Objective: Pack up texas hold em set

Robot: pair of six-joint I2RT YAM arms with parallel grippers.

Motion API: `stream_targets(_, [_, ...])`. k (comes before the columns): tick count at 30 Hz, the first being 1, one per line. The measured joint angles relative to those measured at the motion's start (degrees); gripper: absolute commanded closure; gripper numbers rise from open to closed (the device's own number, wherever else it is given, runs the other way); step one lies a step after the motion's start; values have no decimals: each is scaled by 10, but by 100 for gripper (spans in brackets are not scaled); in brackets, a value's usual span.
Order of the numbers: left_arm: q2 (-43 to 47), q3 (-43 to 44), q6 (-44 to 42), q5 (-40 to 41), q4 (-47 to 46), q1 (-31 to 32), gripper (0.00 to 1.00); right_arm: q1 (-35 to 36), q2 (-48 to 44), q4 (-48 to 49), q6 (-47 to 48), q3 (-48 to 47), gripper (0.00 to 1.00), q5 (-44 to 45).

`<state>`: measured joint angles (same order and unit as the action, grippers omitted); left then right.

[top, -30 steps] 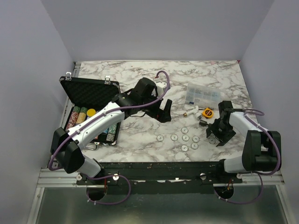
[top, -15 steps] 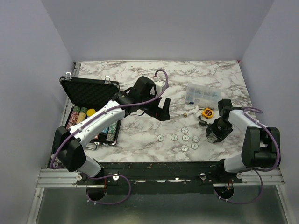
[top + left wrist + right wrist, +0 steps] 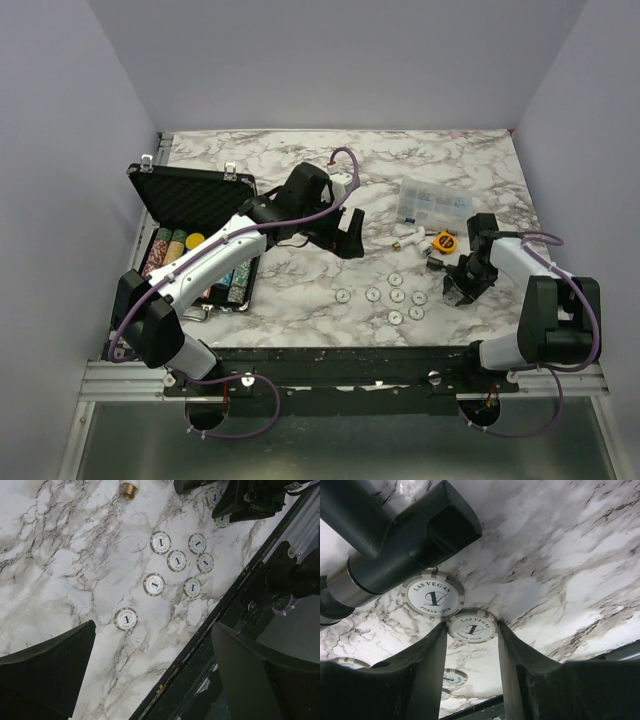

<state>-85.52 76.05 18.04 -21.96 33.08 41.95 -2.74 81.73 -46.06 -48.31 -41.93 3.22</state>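
Marble tabletop holds loose white chips outside the open case; left gripper gapes empty, right gripper fingers bracket one chip, grip unconfirmed.

The whole table is seen from high behind the arm bases, at the frame's bottom. The white chips, shared by all three views, are viewed steeply downward from the left wrist and very closely from the right.

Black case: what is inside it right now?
Rows of coloured poker chips lie in the open black case; the left arm crosses above it, covering the rest of the tray.
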Motion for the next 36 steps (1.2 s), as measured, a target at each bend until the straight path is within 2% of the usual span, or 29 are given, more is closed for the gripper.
stream_targets(6, [0,0,2,-6,-1,0,2,0,-11,-5,4,0,70,1])
stream_targets(18, [0,0,5,-11,-5,0,1,7,-34,-11,19,-14,70,-16])
stream_targets(30, [0,0,7,-16,-6,0,2,129,-12,-9,-26,-42,69,-42])
stream_targets(36, [0,0,7,-17,-7,0,1,149,1,1,-42,-44,68,-44])
